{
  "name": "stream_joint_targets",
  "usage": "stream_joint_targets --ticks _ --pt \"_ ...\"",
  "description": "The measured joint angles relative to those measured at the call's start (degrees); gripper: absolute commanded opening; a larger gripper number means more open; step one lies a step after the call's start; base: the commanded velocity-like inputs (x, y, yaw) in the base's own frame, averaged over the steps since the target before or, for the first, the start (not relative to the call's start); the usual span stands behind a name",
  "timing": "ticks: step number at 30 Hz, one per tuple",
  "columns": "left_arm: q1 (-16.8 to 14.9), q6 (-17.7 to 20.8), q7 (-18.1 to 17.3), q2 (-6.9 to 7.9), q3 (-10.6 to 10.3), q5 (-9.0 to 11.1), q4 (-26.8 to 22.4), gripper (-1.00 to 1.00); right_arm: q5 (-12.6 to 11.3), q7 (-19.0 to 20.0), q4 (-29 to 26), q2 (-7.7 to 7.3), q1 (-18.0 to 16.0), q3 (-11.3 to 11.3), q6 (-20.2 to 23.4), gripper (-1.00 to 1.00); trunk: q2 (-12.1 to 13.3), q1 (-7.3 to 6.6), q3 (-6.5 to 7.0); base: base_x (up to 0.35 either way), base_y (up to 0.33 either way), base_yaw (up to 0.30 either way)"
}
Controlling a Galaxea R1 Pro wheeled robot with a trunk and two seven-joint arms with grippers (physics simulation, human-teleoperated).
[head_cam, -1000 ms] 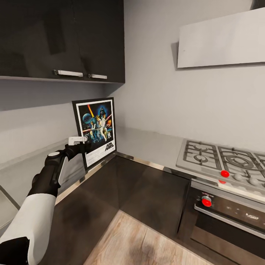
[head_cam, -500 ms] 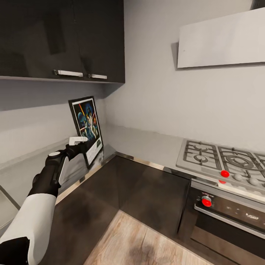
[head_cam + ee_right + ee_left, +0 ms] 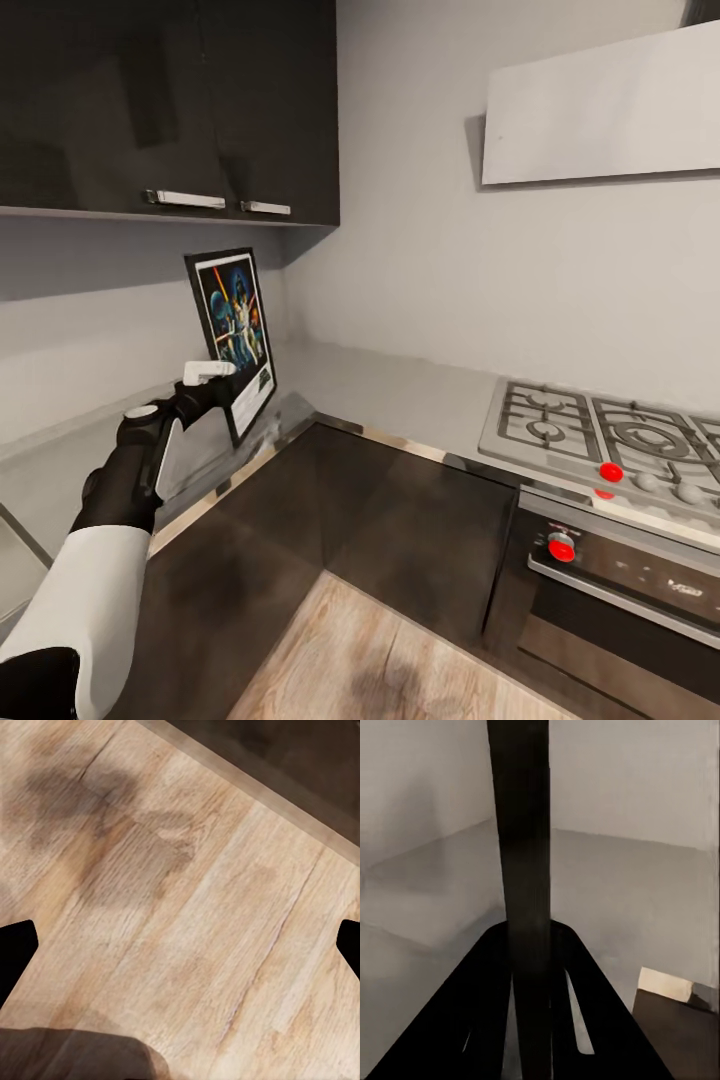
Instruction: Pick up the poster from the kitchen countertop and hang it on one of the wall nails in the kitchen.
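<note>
While left fingers [image 3: 228, 392] grip poster [image 3: 232, 322], cabinets [image 3: 170, 105] overhang.

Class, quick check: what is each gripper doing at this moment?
Left gripper: closed on the poster, gripping its edge.
Right gripper: open, holding nothing, above the wooden floor.

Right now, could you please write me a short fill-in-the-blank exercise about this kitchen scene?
1. The left claw is shut on the ____.
2. The poster is held above the grey ____.
3. One of the knobs on the stove top is coloured ____.
4. The right claw hangs over a floor made of ____.

Missing words: poster; countertop; red; wood
</note>
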Motion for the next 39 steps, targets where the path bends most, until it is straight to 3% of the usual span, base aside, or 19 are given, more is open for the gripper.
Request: stream_joint_targets --ticks 8,34,39 --pt "0.0 0.0 0.0 0.01 -0.1 -0.2 -0.6 -1.00 0.0 0.0 0.0 0.00 0.0 0.0 0.0 1.00 0.0 0.03 -0.01 -0.084 0.000 0.000" --pt "0.0 0.0 -0.1 -0.26 -0.3 -0.1 -0.8 -1.00 0.0 -0.1 -0.1 0.00 0.0 0.0 0.0 1.00 0.0 0.04 -0.01 -0.330 0.000 0.000" --pt "0.0 0.1 -3.6 -0.33 -0.7 -0.1 -0.8 -1.00 0.0 -0.1 -0.1 0.00 0.0 0.0 0.0 1.00 0.0 0.04 -0.01 -0.338 0.000 0.000"
